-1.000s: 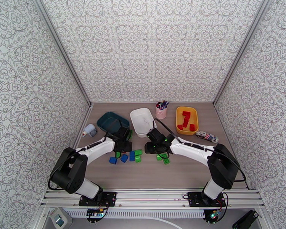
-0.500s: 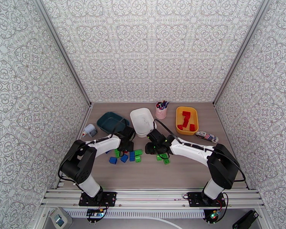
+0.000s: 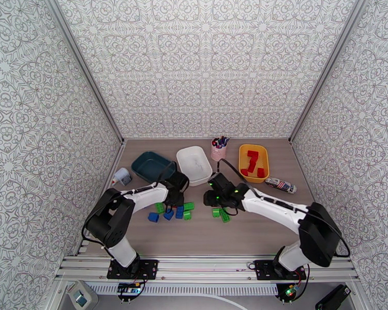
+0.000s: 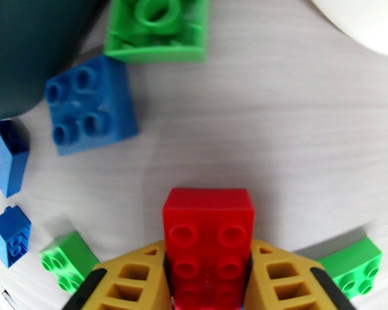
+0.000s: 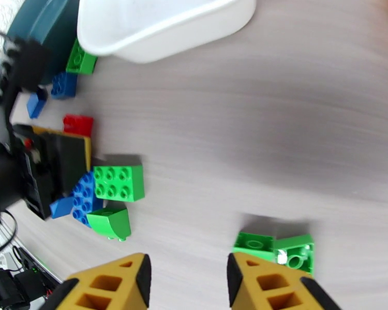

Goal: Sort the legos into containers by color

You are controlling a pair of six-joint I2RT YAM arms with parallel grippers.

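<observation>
Red lego (image 4: 208,238), low at the table just near-left of the white tub (image 3: 194,165), clamped across its narrow width by the left gripper (image 4: 208,264). Its long axis runs straight out from the fingers. The yellow tub (image 3: 265,160), holding other reds, lies to the white tub's right, so a crosswise carry seems likely. The right gripper (image 5: 186,275), nearer that tub, hangs empty with jaws apart by green legos (image 5: 274,249).

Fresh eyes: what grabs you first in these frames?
The left tool clamps a red lego, with loose blue legos and green legos around it on the table. At the back right, the yellow container already holds red legos; the right tool hangs open near a green pair.
</observation>
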